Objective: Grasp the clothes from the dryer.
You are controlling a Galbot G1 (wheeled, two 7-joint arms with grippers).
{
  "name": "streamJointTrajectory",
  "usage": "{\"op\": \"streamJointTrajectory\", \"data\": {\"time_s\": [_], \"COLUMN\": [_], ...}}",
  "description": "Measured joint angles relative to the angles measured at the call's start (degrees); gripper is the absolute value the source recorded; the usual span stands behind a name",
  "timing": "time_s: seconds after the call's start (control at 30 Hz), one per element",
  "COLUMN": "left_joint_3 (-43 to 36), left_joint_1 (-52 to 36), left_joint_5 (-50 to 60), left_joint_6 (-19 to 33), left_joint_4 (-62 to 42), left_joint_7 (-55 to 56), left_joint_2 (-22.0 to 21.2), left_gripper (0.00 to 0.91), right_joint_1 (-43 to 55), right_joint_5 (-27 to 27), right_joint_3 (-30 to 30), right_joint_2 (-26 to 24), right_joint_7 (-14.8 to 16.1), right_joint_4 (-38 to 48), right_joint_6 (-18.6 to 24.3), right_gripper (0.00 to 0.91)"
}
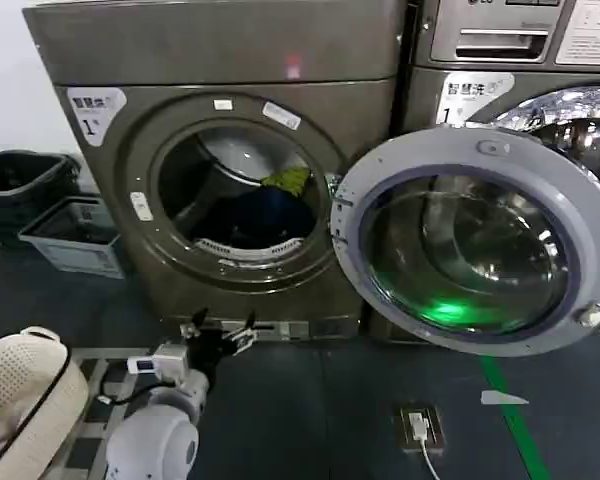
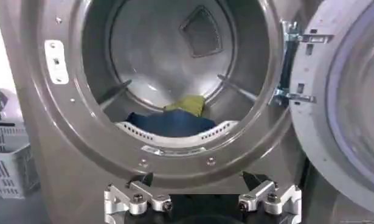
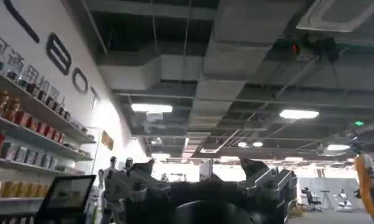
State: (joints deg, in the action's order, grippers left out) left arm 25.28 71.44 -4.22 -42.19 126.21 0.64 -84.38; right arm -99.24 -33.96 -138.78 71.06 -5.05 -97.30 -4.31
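Left gripper (image 1: pixel 220 331): one, jaws spread wide with nothing between them, held low in front of the dryer (image 1: pixel 220 60), below the porthole rim and aimed at the opening. In the left wrist view the same gripper (image 2: pixel 202 192) shows two fingers (image 2: pixel 133 196) apart, one to each side of the porthole's lower rim, well short of the load.

Right gripper (image 3: pixel 196 176): one, jaws parted and empty, turned upward toward a ceiling (image 3: pixel 235 67) with lit panels; a shelf (image 3: pixel 28 109) of goods runs along a wall beside it.

Clothes (image 1: pixel 270 210): one heap on the drum floor, inside the dryer, made of two pieces. The dark blue piece (image 2: pixel 171 123) lies low and wide, its long axis running across the opening, just behind the perforated lip. The yellow-green piece (image 2: pixel 188 105) sits on the heap's rear upper edge, toward the hinge side, touching the blue.

Dryer: one, with a white "1" sticker (image 1: pixel 95 112) and a small red light (image 1: pixel 293 69) on the front panel. Its door (image 1: pixel 475 240) is one round glass-fronted panel, swung fully open on the robot's right, hung on two hinges (image 2: pixel 293 64).

Second machine (image 1: pixel 520 60): one, standing just beside the dryer, partly covered by the open door.

Baskets: one cream perforated basket (image 1: pixel 20 385) near the left arm, two darker crates (image 1: pixel 70 235) on the floor to the dryer's left.
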Motion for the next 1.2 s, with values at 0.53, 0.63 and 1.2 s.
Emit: {"op": "streamJointTrajectory", "data": {"time_s": [0.53,0.63,1.2], "left_joint_3": [-0.04,0.03,-0.15], "left_joint_1": [-0.58,-0.86,-1.02], "left_joint_5": [0.07,0.15,0.63], "left_joint_6": [0.0,0.0,0.0], "left_joint_4": [-0.33,-0.55,-0.84], "left_joint_7": [-0.58,-0.85,-1.27], "left_joint_2": [0.63,0.77,1.14], "left_gripper": [0.907,0.907,0.907], "right_joint_1": [0.23,0.01,-0.13], "right_joint_5": [-0.1,-0.11,-0.17], "right_joint_3": [-0.09,-0.13,0.02], "right_joint_2": [0.2,0.41,1.04], "right_joint_7": [-0.09,-0.09,-0.1], "right_joint_4": [-0.14,0.01,-0.44], "right_joint_6": [-0.05,-0.04,-0.06], "right_gripper": [0.907,0.907,0.907]}}
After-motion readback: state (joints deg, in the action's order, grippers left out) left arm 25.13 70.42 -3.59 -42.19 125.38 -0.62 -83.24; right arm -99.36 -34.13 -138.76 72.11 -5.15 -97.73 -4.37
